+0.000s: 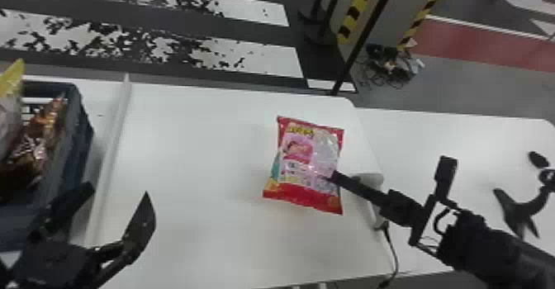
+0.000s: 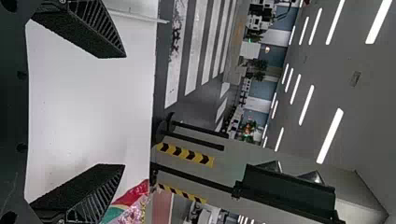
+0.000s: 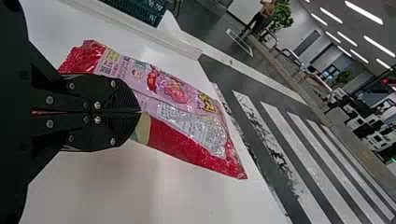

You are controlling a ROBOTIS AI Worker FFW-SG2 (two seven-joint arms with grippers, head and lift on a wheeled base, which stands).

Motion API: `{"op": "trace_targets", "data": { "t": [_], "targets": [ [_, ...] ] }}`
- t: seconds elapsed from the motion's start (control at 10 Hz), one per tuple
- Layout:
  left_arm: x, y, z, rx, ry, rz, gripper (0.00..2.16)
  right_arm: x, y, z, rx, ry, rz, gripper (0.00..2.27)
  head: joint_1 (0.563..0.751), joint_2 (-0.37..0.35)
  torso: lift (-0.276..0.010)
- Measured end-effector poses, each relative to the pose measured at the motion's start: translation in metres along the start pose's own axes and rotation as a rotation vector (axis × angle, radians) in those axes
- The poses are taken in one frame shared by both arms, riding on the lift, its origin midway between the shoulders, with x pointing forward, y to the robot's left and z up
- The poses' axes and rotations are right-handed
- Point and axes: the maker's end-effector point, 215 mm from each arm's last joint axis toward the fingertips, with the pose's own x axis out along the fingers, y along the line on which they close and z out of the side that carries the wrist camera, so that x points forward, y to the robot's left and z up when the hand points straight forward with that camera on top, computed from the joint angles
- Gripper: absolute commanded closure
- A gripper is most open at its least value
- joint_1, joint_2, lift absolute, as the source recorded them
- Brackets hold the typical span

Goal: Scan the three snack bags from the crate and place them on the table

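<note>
In the head view, my right gripper [image 1: 333, 176] reaches in from the right, at the right edge of a red and pink snack bag [image 1: 309, 164] over the white table [image 1: 198, 164]. The right wrist view shows the right gripper [image 3: 140, 113] shut on the snack bag [image 3: 175, 105]. My left gripper [image 1: 116, 201] stands open and empty at the lower left, beside the dark blue crate [image 1: 78, 143]. A brown shiny bag [image 1: 35, 152] and a bag with a yellow top [image 1: 11, 79] lie in the crate. The left gripper [image 2: 124, 111] has its fingers wide apart in the left wrist view.
A pale device [image 1: 369, 180] with a black cable [image 1: 394, 255] lies at the table's right part, partly behind the right gripper. A raised white rail [image 1: 108, 164] runs between crate and table surface. Farther right, a black curved object [image 1: 518, 212] is on a second white surface.
</note>
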Motion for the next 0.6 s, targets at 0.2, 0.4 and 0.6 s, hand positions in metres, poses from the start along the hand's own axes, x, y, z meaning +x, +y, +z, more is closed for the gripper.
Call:
{"op": "trace_targets", "data": {
  "t": [0.2, 0.4, 0.6],
  "targets": [
    [0.0, -0.001, -0.002, -0.001, 0.004, -0.002, 0.02, -0.011, -0.004, 0.029, 0.013, -0.066, -0.008, 2.25, 0.695, -0.331, -0.062],
    [-0.001, -0.001, -0.003, -0.001, 0.008, -0.002, 0.02, -0.021, -0.021, 0.055, 0.04, -0.134, -0.046, 2.25, 0.695, -0.35, -0.062],
    [-0.001, -0.002, -0.005, -0.002, 0.015, -0.003, 0.02, -0.033, -0.048, 0.076, 0.096, -0.206, -0.095, 2.25, 0.695, -0.35, -0.062]
  ]
}}
